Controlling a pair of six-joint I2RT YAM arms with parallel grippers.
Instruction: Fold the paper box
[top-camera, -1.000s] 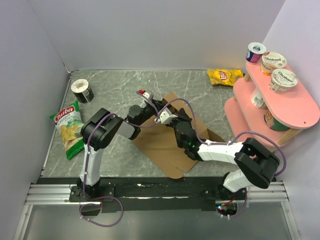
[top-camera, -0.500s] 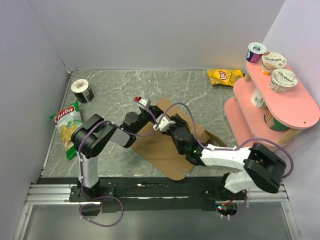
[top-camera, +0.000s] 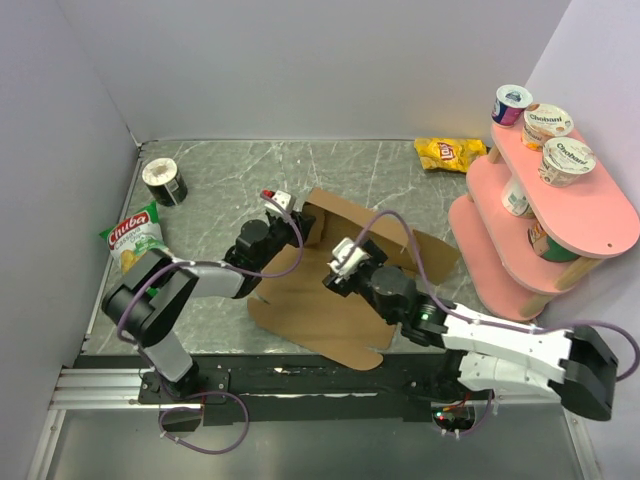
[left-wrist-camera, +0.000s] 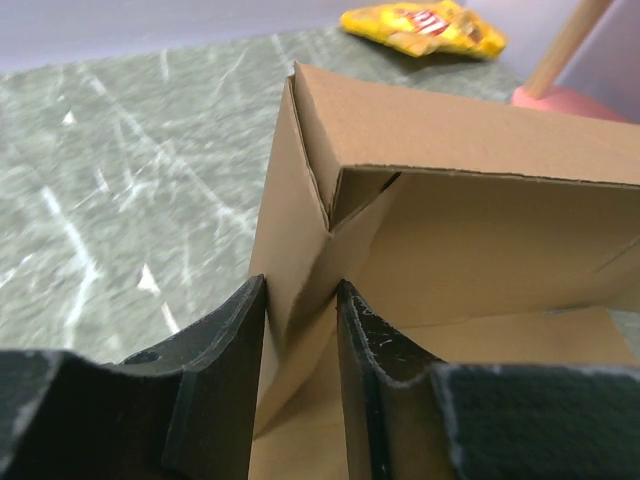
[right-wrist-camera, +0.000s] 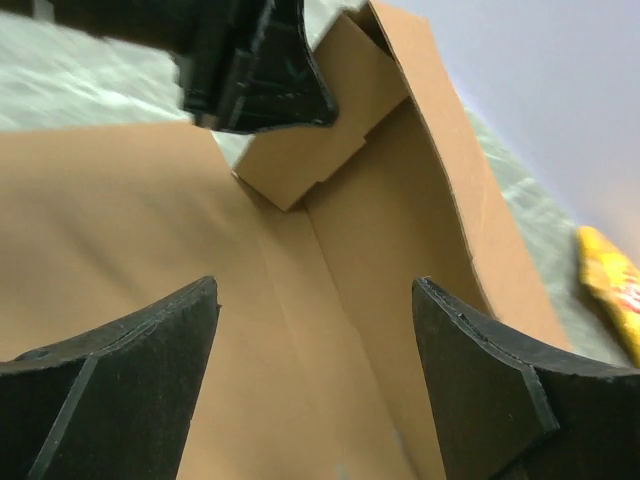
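Observation:
The paper box (top-camera: 310, 300) is a brown cardboard sheet lying flat in the middle of the table, with its far wall and a left corner flap (top-camera: 312, 222) folded up. My left gripper (top-camera: 296, 232) is shut on that raised corner. In the left wrist view the folded cardboard (left-wrist-camera: 450, 170) is pinched between both fingers (left-wrist-camera: 225, 370) of the left gripper (left-wrist-camera: 300, 300). My right gripper (top-camera: 338, 268) hovers over the middle of the sheet. Its jaws stand wide apart with only the box floor (right-wrist-camera: 120, 220) under the right gripper (right-wrist-camera: 315, 300). The left gripper (right-wrist-camera: 250, 60) shows ahead of it.
A green chip bag (top-camera: 135, 255) lies at the left, with a black-and-white can (top-camera: 163, 182) behind it. A yellow chip bag (top-camera: 450, 152) lies at the back right. A pink three-tier shelf (top-camera: 590, 215) with yogurt cups stands on the right. Walls close in three sides.
My right gripper has let go, opened wide and drawn back toward the near side. My left gripper has stayed shut on the corner flap and shifted left, and the sheet has moved with it.

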